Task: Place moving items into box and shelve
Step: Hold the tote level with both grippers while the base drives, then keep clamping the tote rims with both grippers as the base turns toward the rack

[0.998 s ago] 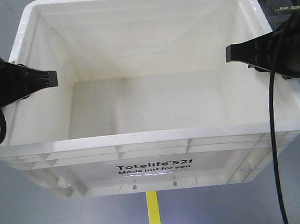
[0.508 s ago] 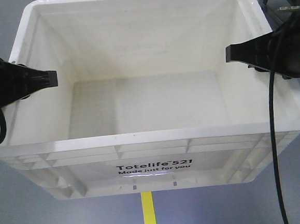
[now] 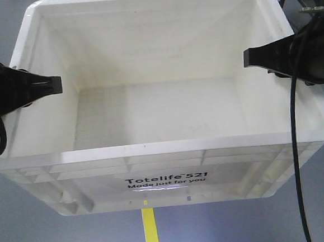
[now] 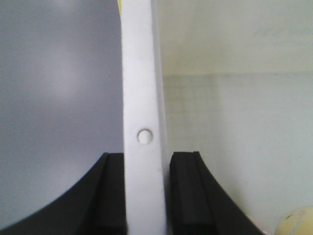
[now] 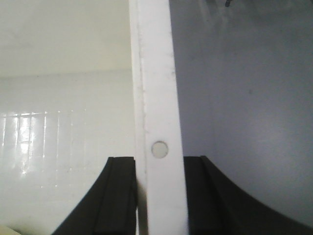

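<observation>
The yellow floor line [image 3: 150, 231] at 6 o'clock is being displaced leftward beneath the box [image 3: 164, 149] compared with half a second ago, so carriage toward the shelf is judged under way. The side rims are being clamped by the left gripper [image 3: 46, 85] at 9 o'clock and the right gripper [image 3: 258, 57] at 3 o'clock. One pale rounded item [image 4: 299, 223] is being glimpsed inside the box. The grey floor is being crossed.

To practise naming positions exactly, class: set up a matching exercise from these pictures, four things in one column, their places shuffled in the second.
1 left gripper
2 right gripper
3 yellow floor line
4 black cable

A runs down across the right end of the box
B clamped on the box's left wall
C on the floor, below the printed side
D clamped on the box's right wall

Pairs: 1-B, 2-D, 3-C, 4-A
</observation>
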{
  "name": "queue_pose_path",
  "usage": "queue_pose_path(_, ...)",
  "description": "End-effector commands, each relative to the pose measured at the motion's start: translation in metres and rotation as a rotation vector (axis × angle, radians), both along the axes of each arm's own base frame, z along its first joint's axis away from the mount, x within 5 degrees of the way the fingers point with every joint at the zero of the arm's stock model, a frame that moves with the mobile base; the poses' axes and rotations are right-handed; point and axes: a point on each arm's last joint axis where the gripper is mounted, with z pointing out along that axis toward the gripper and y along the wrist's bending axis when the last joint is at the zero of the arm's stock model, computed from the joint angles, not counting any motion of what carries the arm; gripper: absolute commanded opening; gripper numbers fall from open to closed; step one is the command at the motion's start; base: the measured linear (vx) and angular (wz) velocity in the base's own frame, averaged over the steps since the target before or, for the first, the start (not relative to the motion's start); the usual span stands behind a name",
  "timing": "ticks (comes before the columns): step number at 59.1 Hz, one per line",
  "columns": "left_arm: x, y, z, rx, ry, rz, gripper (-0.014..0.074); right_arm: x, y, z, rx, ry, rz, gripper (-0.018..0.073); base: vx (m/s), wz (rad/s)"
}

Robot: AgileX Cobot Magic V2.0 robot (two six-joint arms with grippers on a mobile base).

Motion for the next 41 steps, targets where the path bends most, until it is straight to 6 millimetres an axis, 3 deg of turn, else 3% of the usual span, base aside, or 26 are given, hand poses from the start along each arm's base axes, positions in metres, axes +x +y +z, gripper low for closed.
queue_pose_path(1, -0.001, 0.0, 0.0307, -0.033, -0.191, -0.055, 0.0109, 0.0, -0.0046, 0.0257, -0.004, -0.157, 0.03, -0.0011, 0.37, -0.11)
queue_pose_path(41, -0.001, 0.0, 0.0307, -0.033, -0.191, -0.055, 0.0109, 0.0, -0.0046, 0.0257, -0.004, -0.157, 0.03, -0.0011, 0.35, -0.15)
